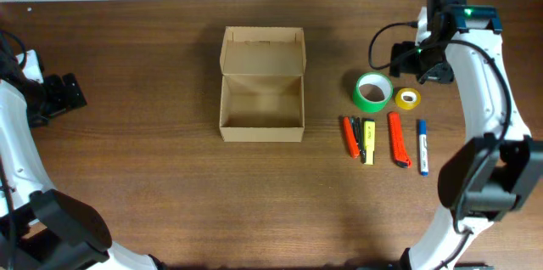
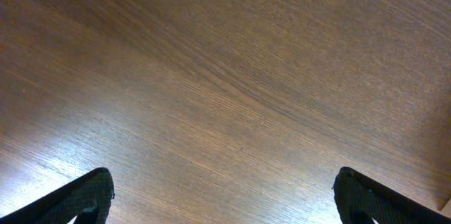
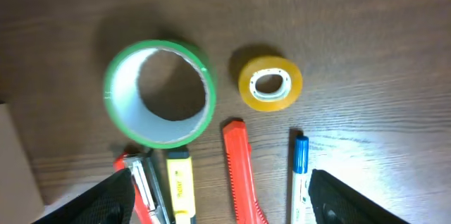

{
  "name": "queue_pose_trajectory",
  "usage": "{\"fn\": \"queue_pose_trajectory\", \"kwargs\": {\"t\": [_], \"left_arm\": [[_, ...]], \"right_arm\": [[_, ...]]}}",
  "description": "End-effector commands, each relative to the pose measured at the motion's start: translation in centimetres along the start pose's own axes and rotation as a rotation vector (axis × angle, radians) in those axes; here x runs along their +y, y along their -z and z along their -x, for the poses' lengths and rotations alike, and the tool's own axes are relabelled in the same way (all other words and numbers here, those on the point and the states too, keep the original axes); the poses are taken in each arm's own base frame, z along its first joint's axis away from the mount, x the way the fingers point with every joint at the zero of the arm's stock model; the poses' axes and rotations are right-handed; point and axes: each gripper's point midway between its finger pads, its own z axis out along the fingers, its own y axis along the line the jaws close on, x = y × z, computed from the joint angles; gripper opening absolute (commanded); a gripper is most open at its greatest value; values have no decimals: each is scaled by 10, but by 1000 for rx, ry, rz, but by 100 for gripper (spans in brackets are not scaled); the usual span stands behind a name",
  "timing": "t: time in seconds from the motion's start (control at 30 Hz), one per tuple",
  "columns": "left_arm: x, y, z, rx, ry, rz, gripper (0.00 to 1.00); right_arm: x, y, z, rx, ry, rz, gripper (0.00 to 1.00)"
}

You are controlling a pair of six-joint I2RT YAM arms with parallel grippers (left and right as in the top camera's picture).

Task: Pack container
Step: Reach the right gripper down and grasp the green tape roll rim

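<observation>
The container (image 1: 261, 100), a tan cardboard box, stands open at mid-table with its flap lid folded back. To its right lie a green tape roll (image 1: 372, 91) (image 3: 159, 91), a small yellow tape roll (image 1: 408, 98) (image 3: 270, 83), a red stapler (image 1: 349, 136) (image 3: 137, 185), a yellow highlighter (image 1: 368, 141) (image 3: 180, 185), a red box cutter (image 1: 398, 139) (image 3: 239, 171) and a blue marker (image 1: 422, 146) (image 3: 300, 178). My right gripper (image 1: 411, 59) (image 3: 220, 196) hovers open above these items, holding nothing. My left gripper (image 1: 72, 92) (image 2: 224, 196) stays open over bare wood at the far left.
The wooden table (image 1: 153, 177) runs to a pale wall along its far edge. The box interior shows nothing inside. The right arm's white links (image 1: 488, 109) reach down the right side, close to the marker.
</observation>
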Motion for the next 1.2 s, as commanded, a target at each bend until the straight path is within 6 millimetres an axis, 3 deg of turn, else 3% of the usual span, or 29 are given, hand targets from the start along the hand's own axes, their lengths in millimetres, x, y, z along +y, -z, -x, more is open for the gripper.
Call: {"fn": "queue_pose_trajectory", "kwargs": {"t": [0.0,0.13,0.3,0.47,0.67,1.17], "left_arm": [[0,-4,-1,10,-16,-7,100],[0,-4,-1,10,-16,-7,100],[0,-4,-1,10,-16,-7,100],[0,-4,-1,10,-16,-7,100],[0,-4,-1,10,-16,-7,100],[0,-4,-1,10,-16,-7,100]], "right_arm": [[2,-27,-4,73,7,13,80],[4,-51,-13,150,8,26,75],[8,-66,-23,214,25,54,70],[8,-73,-25,230,26,52,61],[8,-84,-30,262,25,50,56],[11,-93,-13,198,22,66,56]]}}
